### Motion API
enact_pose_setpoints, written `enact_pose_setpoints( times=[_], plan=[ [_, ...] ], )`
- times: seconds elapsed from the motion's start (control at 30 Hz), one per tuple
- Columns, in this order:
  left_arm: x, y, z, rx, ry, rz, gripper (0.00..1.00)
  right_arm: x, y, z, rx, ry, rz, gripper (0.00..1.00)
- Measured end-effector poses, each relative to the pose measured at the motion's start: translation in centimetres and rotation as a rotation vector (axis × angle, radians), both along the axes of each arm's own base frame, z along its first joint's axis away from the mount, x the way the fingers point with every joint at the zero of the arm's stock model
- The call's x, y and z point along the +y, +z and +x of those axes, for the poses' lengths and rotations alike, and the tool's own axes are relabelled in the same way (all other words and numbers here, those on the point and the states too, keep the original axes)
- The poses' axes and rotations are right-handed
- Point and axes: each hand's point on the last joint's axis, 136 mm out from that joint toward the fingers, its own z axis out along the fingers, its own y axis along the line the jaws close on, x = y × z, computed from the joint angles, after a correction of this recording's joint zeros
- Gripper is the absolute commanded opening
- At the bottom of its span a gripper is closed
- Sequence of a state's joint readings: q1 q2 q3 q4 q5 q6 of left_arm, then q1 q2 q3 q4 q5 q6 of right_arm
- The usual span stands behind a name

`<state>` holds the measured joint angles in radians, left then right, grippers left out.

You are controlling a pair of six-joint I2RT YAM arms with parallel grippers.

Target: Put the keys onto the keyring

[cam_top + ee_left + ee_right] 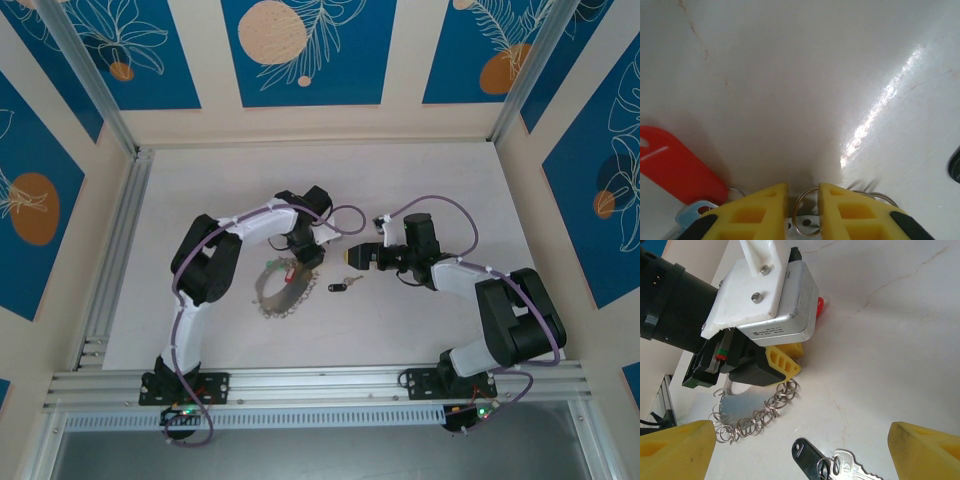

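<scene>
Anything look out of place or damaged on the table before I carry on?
Nothing stands out. The keyring lies flat with its red tag, the left pincer nearly closed at one of its small rings. The keys lie apart from it on the table, below the open right pincer.

keyring (pixel 756 418) at left gripper (pixel 803 195): shiny bare metal. keys (pixel 810 457): glossy black plastic, silver metal. table (pixel 790 75): smooth, glossy.
</scene>
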<state>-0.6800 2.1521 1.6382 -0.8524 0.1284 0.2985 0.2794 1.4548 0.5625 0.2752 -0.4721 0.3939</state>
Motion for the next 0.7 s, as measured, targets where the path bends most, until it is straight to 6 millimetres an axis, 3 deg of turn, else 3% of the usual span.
enact_pose_setpoints(
  times=[0.53, 0.7],
  plan=[
    [0.0, 1.1, -2.0, 0.042, -0.004, -0.052, 0.01, -0.5, 0.2, 0.2, -0.004, -0.015, 0.001, 0.90],
    [-0.2, 2.0, -2.5, 0.047, -0.005, -0.082, 0.00, -0.6, 0.8, 0.3, -0.022, -0.019, 0.006, 0.89]
  ],
)
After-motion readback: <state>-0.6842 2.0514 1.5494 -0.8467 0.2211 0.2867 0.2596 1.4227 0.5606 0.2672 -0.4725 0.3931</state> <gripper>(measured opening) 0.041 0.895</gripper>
